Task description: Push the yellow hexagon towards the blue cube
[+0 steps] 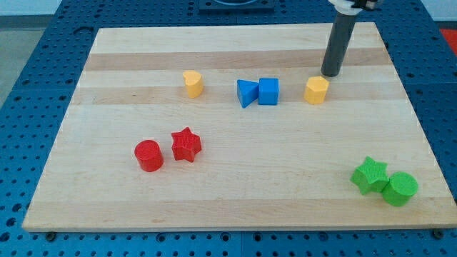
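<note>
Open lane between the yellow hexagon and the blue cube

On the desk (235, 207), bare wood lies between the yellow hexagon (316, 90) and the blue cube (268, 91); nothing stands there. My tip (330, 73) sits just beside the hexagon, on its upper right. A blue triangular block (246, 93) touches the cube's left side, and a yellow heart (193, 83) stands further left.

The bench (235, 193) is pale wood with a smooth, matt grain. The yellow hexagon (316, 91) and blue cube (268, 91) look like matt plastic.
</note>
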